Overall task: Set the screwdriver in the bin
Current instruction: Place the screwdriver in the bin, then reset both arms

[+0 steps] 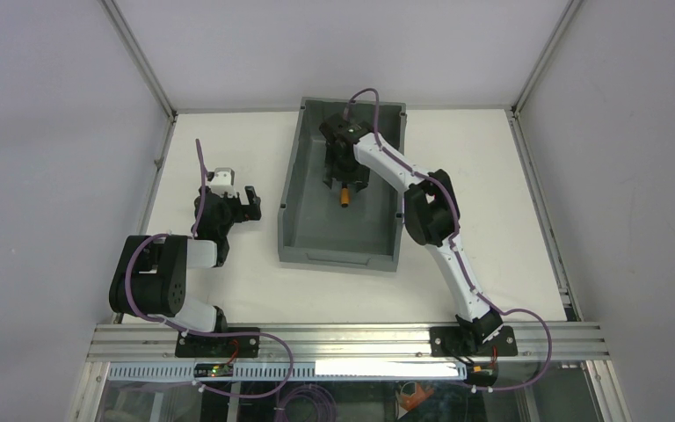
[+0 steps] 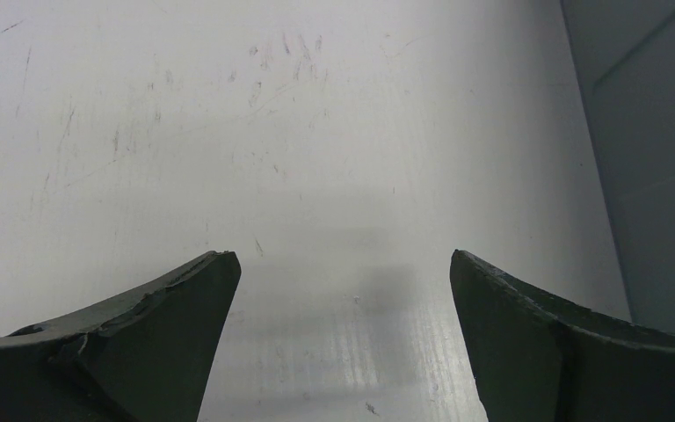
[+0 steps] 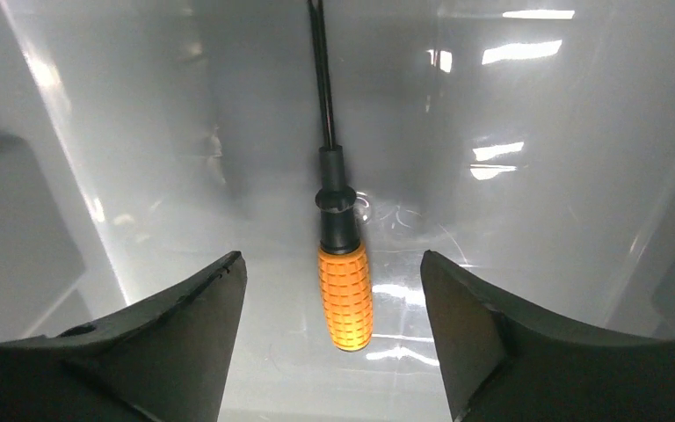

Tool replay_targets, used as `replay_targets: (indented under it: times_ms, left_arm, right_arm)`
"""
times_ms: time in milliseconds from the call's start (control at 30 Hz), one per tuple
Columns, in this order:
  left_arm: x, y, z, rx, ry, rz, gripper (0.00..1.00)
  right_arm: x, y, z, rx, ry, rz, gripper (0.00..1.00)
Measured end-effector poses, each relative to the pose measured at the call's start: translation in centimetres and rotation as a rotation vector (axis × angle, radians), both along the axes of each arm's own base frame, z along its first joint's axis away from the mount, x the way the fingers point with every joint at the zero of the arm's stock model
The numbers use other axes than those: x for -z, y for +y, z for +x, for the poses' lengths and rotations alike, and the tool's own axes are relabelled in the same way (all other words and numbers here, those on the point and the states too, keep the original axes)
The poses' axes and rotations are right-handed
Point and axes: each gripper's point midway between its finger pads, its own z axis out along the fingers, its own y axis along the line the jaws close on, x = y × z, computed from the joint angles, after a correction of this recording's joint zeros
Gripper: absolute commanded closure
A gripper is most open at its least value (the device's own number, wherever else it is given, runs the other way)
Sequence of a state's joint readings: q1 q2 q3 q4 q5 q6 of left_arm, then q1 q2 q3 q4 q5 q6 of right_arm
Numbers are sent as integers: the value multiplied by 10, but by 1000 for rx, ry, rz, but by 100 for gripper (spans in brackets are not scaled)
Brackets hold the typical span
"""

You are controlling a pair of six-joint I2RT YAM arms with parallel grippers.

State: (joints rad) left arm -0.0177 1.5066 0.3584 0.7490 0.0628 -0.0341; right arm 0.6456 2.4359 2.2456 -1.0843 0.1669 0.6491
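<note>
- Because the right gripper (image 3: 331, 258) hangs inside the bin (image 1: 292, 185) with its fingers spread wide, nothing is pinched between them. The gap is far broader than the handle below.
- The screwdriver (image 3: 344, 294) sits in that gap and touches neither finger. Its orange handle is toward the wrist camera and its thin black shaft points away along the bin's floor. It looks to me to be lying on the floor rather than hanging, though I cannot be sure.
- From above, the orange handle shows near the middle of the bin, clear of all four walls, so I judge the goal met.
- The left gripper (image 2: 343, 257) is also spread wide and holds nothing. It is over bare table (image 1: 228, 281), left of the bin and apart from it, and seems parked out of the way.
- What is left, I judge, is for the right arm to lift straight out without catching a wall or the rim.
</note>
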Motion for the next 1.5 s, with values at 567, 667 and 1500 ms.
replay_targets:
  times_ms: [567,667,1500]
  left_arm:
    - [0,0,0,0,0,0,1]
    - [0,0,0,0,0,0,1]
    - [0,0,0,0,0,0,1]
  right_arm:
    - [-118,6,8,-119,-216,125,1]
    - [-151,2,8,-145,-284,150,1]
    - [-291,-222,-21,105,-818,13,1]
